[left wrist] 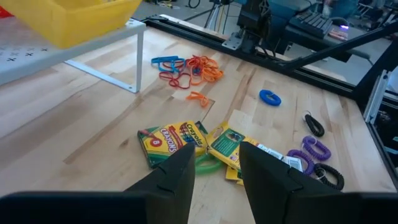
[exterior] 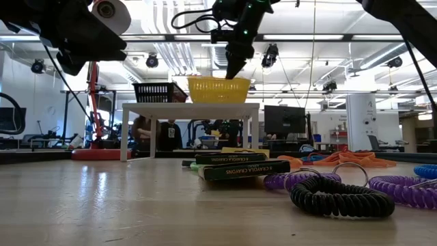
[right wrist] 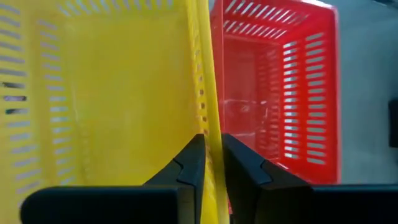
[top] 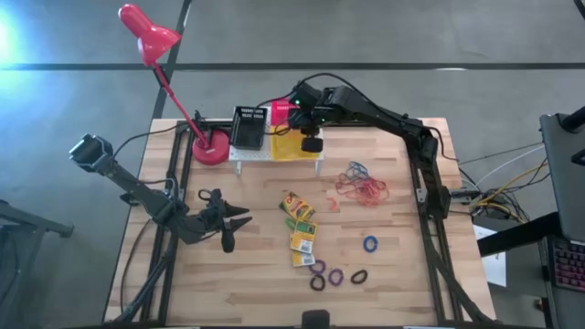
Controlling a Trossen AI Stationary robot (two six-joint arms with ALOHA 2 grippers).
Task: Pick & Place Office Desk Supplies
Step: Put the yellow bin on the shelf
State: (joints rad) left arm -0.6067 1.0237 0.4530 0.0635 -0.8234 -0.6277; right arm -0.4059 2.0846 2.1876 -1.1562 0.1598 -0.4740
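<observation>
A yellow mesh basket (top: pixel 288 148) (exterior: pixel 218 89) rests on the white stand (top: pixel 265 157), beside a red basket (right wrist: pixel 273 93) and a black basket (top: pixel 247 128). My right gripper (top: pixel 312 144) (exterior: pixel 232 72) is above the yellow basket, shut on its wall. Crayon boxes (top: pixel 302 227) (left wrist: pixel 171 140), red-orange rubber bands (top: pixel 363 185) (left wrist: pixel 193 67), a blue ring (top: pixel 369 243), and purple and black rings (top: pixel 335 275) (exterior: pixel 341 198) lie on the table. My left gripper (top: pixel 228 224) (left wrist: pixel 214 165) hovers open, left of the crayon boxes. My right gripper pinches the yellow basket's side wall at its top rim (right wrist: pixel 211 124), the wall next to the red basket. One finger (right wrist: pixel 194 155) is inside the basket and one (right wrist: pixel 239 158) outside. The fingers come from above, pointing down. The basket's bottom sits on the stand.
A red desk lamp (top: pixel 151 37) stands with its base (top: pixel 212 146) at the stand's left end. The stand's legs (exterior: pixel 126 133) leave a gap beneath it. Bare wood lies along the near-left and right of the table (top: pixel 411 274).
</observation>
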